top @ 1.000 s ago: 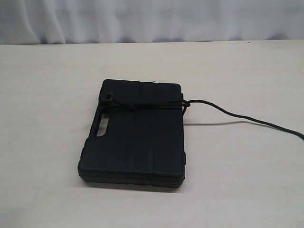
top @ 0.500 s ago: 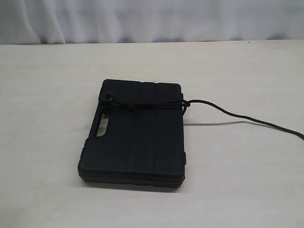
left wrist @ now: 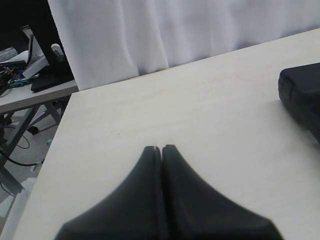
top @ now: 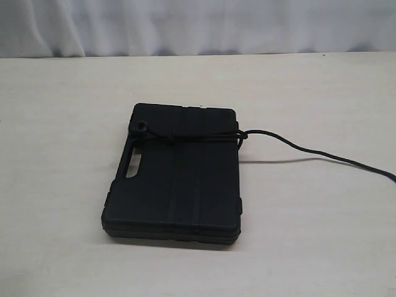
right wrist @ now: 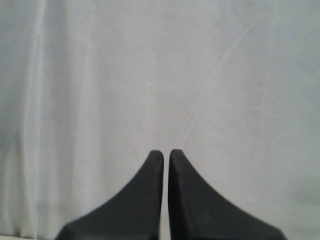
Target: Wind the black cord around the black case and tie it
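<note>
The black case (top: 176,179) lies flat in the middle of the table, ribbed face up, with its handle slot on its left side. The black cord (top: 297,146) runs across the case's far end with a knot near the left side, then trails off the case's right edge toward the right border. Neither gripper shows in the exterior view. In the left wrist view my left gripper (left wrist: 161,148) is shut with nothing in it, above bare table, and a corner of the case (left wrist: 302,95) shows off to the side. My right gripper (right wrist: 166,152) is shut and empty, facing white curtain.
A white curtain (top: 198,25) hangs behind the table's far edge. In the left wrist view the table's side edge (left wrist: 60,125) drops off toward another desk with cluttered items (left wrist: 30,65) on it.
</note>
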